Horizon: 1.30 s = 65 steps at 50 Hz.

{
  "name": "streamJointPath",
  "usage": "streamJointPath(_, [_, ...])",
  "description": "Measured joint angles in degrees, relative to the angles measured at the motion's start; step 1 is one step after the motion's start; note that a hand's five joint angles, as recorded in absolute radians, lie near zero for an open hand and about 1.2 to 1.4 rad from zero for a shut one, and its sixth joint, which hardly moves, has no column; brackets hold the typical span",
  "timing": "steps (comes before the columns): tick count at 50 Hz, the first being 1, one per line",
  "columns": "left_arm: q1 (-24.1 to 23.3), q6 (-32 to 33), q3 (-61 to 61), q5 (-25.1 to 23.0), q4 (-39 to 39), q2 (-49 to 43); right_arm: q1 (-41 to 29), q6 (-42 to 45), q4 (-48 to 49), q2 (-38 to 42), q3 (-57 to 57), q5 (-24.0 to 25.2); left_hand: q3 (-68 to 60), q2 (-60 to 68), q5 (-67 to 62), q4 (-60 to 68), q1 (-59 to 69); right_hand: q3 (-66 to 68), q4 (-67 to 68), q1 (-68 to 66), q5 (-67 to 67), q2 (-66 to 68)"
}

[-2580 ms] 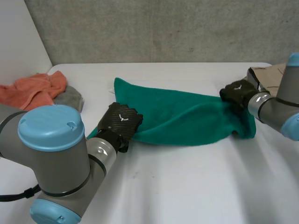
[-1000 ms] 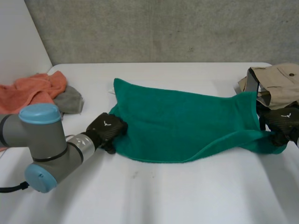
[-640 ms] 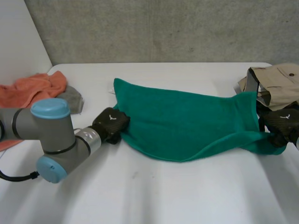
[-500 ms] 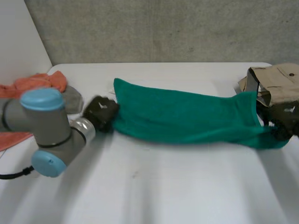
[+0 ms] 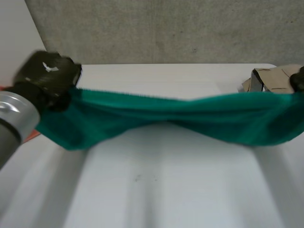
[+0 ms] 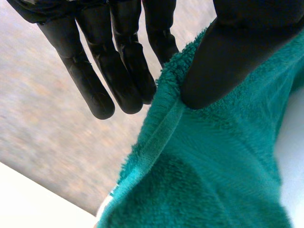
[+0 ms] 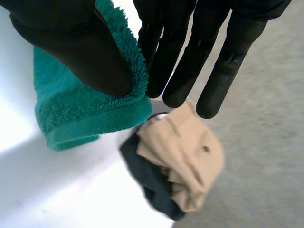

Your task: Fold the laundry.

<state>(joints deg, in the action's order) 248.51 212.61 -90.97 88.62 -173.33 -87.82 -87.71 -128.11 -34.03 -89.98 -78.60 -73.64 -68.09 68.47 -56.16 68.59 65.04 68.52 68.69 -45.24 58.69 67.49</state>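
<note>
Towel: green terry towel (image 5: 166,114) hanging stretched betw. both hands over table (image 5: 166,190), sagging in the mid.
L hand (image 5: 47,78): pinching one end, thumb against fingers.
R hand (image 7: 71,47): pinching other end, same way.

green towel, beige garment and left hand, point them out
green towel (image 5: 190,113), head view, its stretched middle
beige garment (image 7: 186,156), right wrist view, its upper fold
left hand (image 5: 47,76), head view, the hand's back

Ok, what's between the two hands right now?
In the head view, the green towel spans from the left hand to the right hand, each pinching one end, sagging over the white table.
</note>
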Motion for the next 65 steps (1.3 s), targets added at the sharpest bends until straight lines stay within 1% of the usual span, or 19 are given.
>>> streamJointPath(2, [0.0,1.8,0.6,0.1,0.0,-3.2,-1.6,0.0,0.2,2.4,0.4,-1.3,0.0,0.0,-0.4,0.0,0.0,0.0,0.0,0.0,0.0,0.0])
streamJointPath(6, [0.1,6.4,3.4,0.4,-1.0,-12.2,-5.6,-0.1,1.5,9.8,1.9,-5.9,0.0,0.0,-0.4,0.0,0.0,0.0,0.0,0.0,0.0,0.0])
streamJointPath(7, [0.1,8.0,5.1,0.5,-1.5,-15.7,-6.9,-0.1,2.7,13.2,3.1,-7.9,0.0,0.0,-0.4,0.0,0.0,0.0,0.0,0.0,0.0,0.0])
streamJointPath(8, [0.1,8.4,5.7,0.5,-1.6,-16.8,-7.2,-0.1,3.1,14.0,3.5,-8.4,0.0,0.0,-0.4,0.0,0.0,0.0,0.0,0.0,0.0,0.0])
streamJointPath(12, [0.5,12.1,16.0,0.6,-3.4,-29.0,-10.5,-0.4,10.8,23.6,9.7,-12.5,0.0,0.0,-0.4,0.0,0.0,0.0,0.0,0.0,0.0,0.0])
streamJointPath(14, [0.5,12.5,18.9,0.6,-3.8,-31.3,-11.0,-0.5,12.8,25.2,11.2,-12.9,0.0,0.0,-0.4,0.0,0.0,0.0,0.0,0.0,0.0,0.0])
streamJointPath(15, [0.6,13.0,24.9,0.6,-4.6,-35.3,-12.0,-0.8,17.1,27.8,14.2,-13.5,-0.1,0.0,-0.4,0.0,0.0,0.0,0.0,0.0,0.0,0.0])
streamJointPath(18, [0.5,13.1,36.3,0.7,-6.5,-40.3,-13.3,-1.7,25.8,30.6,19.1,-14.0,-0.2,0.1,-0.4,0.1,0.0,0.0,0.0,0.0,0.0,0.0])
streamJointPath(20, [0.4,13.1,42.1,0.7,-7.6,-42.3,-13.8,-2.4,31.2,31.3,21.3,-14.1,-0.2,0.1,-0.4,0.1,0.0,0.0,0.0,0.0,0.0,0.0])
streamJointPath(22, [0.3,12.7,49.9,0.8,-9.7,-44.6,-14.3,-3.5,40.4,31.7,23.9,-14.3,-0.2,0.1,-0.4,0.2,0.0,0.0,0.0,0.0,0.0,0.0])
streamJointPath(26, [0.3,10.2,61.5,1.8,-16.0,-45.2,-14.8,-5.2,55.9,31.1,26.3,-14.4,-0.3,0.1,-0.4,0.3,0.0,0.0,0.0,0.0,0.0,0.0])
streamJointPath(27, [0.3,9.8,62.6,2.0,-16.9,-45.1,-14.8,-5.4,57.7,30.9,26.5,-14.4,-0.3,0.1,-0.4,0.3,0.0,0.0,0.0,0.0,0.0,0.0])
streamJointPath(28, [0.3,8.4,65.6,2.6,-19.6,-44.6,-15.0,-5.9,62.9,30.5,26.9,-14.5,-0.3,0.1,-0.4,0.3,0.0,0.0,0.0,0.0,0.0,0.0])
streamJointPath(31, [0.4,6.1,67.6,3.5,-23.0,-43.4,-15.5,-6.5,68.3,30.0,27.0,-14.5,-0.3,0.1,-0.4,0.3,0.0,0.0,0.0,0.0,0.0,0.0])
streamJointPath(36, [0.7,3.7,62.2,4.0,-23.9,-41.0,-16.8,-7.2,67.0,30.0,26.4,-14.5,-0.3,0.2,-0.4,0.3,0.0,0.0,0.0,0.0,0.0,0.0])
streamJointPath(45, [2.5,3.0,37.6,3.7,-24.9,-38.0,-17.6,-12.3,57.0,33.8,21.2,-13.4,-0.4,0.4,-0.4,0.3,0.0,0.0,0.0,0.0,0.0,0.0])
streamJointPath(57, [1.6,4.2,15.9,3.5,-32.4,-42.6,-17.4,-13.1,45.6,43.2,14.8,-12.8,-0.5,0.4,-0.4,0.3,0.0,0.0,0.0,0.0,0.0,0.0])
streamJointPath(61, [0.9,4.7,9.5,3.5,-33.0,-42.6,-17.2,-12.8,42.6,42.4,11.8,-12.8,-0.5,0.4,-0.4,0.3,0.0,0.0,0.0,0.0,0.0,0.0])
streamJointPath(65, [0.7,5.5,2.6,3.5,-32.7,-38.6,-16.8,-11.8,36.9,35.9,4.0,-12.3,-0.5,0.4,-0.4,0.3,0.0,0.0,0.0,0.0,0.1,0.0])
